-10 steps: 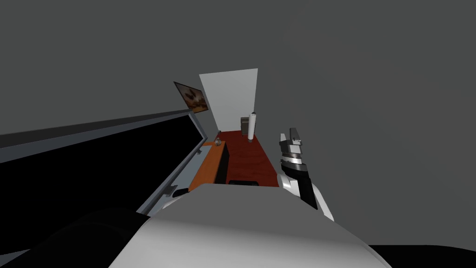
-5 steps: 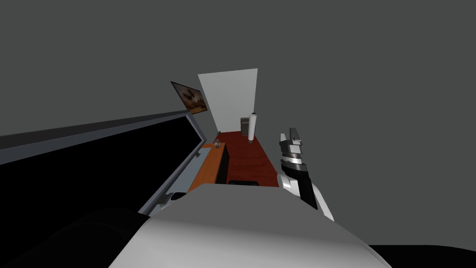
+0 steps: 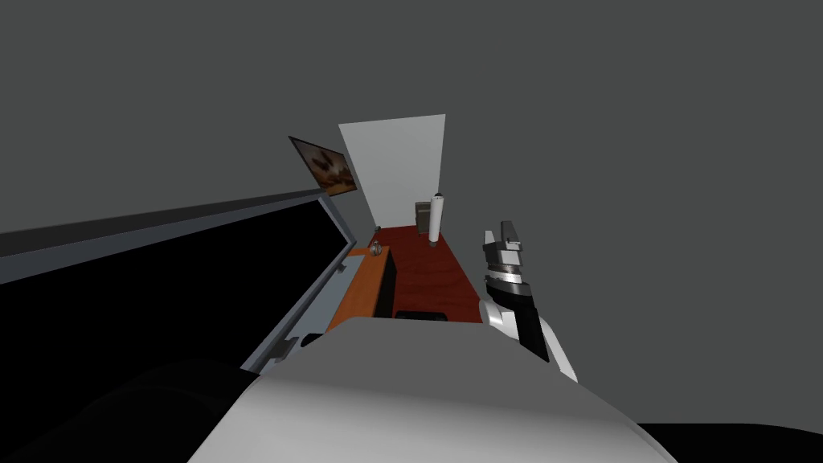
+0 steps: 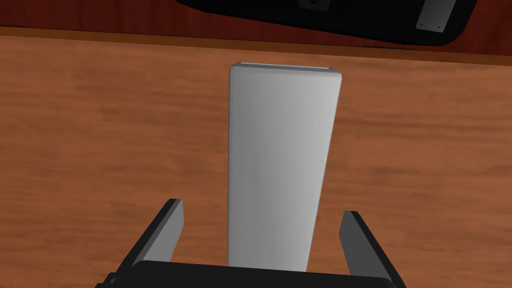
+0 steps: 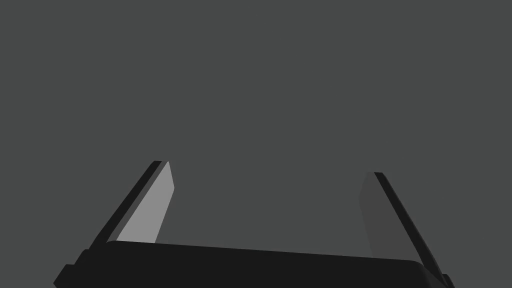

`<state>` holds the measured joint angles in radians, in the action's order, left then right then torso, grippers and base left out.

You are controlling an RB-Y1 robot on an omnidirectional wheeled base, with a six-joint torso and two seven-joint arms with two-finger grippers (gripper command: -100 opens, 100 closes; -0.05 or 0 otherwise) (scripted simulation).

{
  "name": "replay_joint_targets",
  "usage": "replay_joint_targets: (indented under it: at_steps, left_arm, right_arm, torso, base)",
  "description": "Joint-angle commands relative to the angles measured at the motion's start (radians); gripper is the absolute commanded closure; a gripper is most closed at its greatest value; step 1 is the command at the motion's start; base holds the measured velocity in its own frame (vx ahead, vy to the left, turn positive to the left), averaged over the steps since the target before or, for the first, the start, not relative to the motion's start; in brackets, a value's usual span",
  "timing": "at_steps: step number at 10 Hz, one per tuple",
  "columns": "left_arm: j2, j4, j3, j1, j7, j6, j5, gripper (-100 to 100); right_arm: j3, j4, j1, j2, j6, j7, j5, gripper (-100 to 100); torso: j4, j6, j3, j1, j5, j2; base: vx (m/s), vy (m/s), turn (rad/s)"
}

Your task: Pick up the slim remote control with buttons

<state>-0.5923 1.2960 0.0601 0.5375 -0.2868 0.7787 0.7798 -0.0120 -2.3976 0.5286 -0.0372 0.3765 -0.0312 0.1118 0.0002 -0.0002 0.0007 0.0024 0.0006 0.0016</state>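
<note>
Remote (image 4: 282, 150) is framed between the spread fingers of the left claw (image 4: 262, 206), untouched, on a wooden top (image 4: 100, 150). Closing and lifting are judged left. Right claw (image 3: 502, 237) is held open, idle.

1. The framed picture (image 3: 324, 165) on the wall now sits a little further left and higher in the head view.
2. The pale wall (image 3: 398, 169) beyond it shows wider, because its left edge has crept leftward.
3. The grey window frame (image 3: 336, 229) has slid slightly left with its upper corner.
4. A small light grey piece (image 3: 283, 348) at the frame's foot has dropped down and left, closer to the chest.
</note>
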Motion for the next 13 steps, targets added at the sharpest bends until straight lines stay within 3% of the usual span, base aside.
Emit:
replay_joint_targets:
  at_steps: [1, 2, 3, 7, 8, 9, 11, 12, 13]
  left_arm:
    - [0.024, -0.035, 0.009, -0.018, 0.000, -0.021, -0.017, -100]
    - [0.015, -0.010, 0.005, -0.006, 0.005, -0.009, -0.015, -100]
    - [0.016, -0.011, 0.006, -0.007, 0.007, -0.011, -0.017, 100]
    - [0.016, -0.012, 0.006, -0.006, 0.007, -0.010, -0.017, 100]
    - [0.016, -0.012, 0.006, -0.006, 0.007, -0.010, -0.017, 0]
    - [-0.017, 0.019, -0.006, 0.009, -0.002, 0.012, 0.014, 100]
    - [-0.045, 0.054, -0.016, 0.027, -0.004, 0.033, 0.035, 100]
    - [-0.035, 0.037, -0.013, 0.023, -0.008, 0.020, 0.031, 100]
    - [-0.037, 0.040, -0.013, 0.024, -0.008, 0.022, 0.032, 0]
  right_arm:
    - [0.000, 0.000, 0.000, 0.000, 0.000, 0.000, 0.000, 0]
    - [0.000, 0.000, 0.000, 0.000, 0.000, 0.000, 0.000, 0]
    - [0.000, 0.000, 0.000, 0.000, 0.000, 0.000, 0.000, 0]
    - [0.000, 0.000, 0.000, 0.000, 0.000, 0.000, 0.000, 0]
    - [0.000, 0.000, 0.000, 0.000, 0.000, 0.000, 0.000, 0]
    - [0.000, 0.000, 0.000, 0.000, 0.000, 0.000, 0.000, 0]
    - [0.000, 0.000, 0.000, 0.000, 0.000, 0.000, 0.000, 0]
    - [0.000, 0.000, 0.000, 0.000, 0.000, 0.000, 0.000, 0]
    - [0.000, 0.000, 0.000, 0.000, 0.000, 0.000, 0.000, 0]
  torso:
    - [0.000, 0.000, 0.000, 0.000, 0.000, 0.000]
    - [0.000, 0.000, 0.000, 0.000, 0.000, 0.000]
    - [0.000, 0.000, 0.000, -0.002, -0.001, -0.001]
    - [0.000, 0.000, 0.000, -0.003, -0.001, -0.001]
    - [0.000, 0.000, 0.000, -0.003, -0.001, -0.001]
    - [0.000, 0.000, -0.001, -0.003, -0.001, -0.001]
    - [0.000, 0.000, -0.001, -0.006, -0.002, -0.002]
    - [0.000, 0.000, -0.001, -0.007, -0.002, -0.002]
    - [0.000, 0.000, -0.001, -0.005, -0.001, -0.002]
  base:
    - [-0.017, 0.044, -0.027]
    - [0.000, 0.000, 0.000]
    - [0.000, 0.000, 0.000]
    - [0.000, 0.000, 0.000]
    - [0.000, 0.000, 0.000]
    - [0.008, -0.032, 0.041]
    - [0.017, -0.054, 0.047]
    - [0.005, -0.021, 0.008]
    - [0.000, 0.000, 0.000]
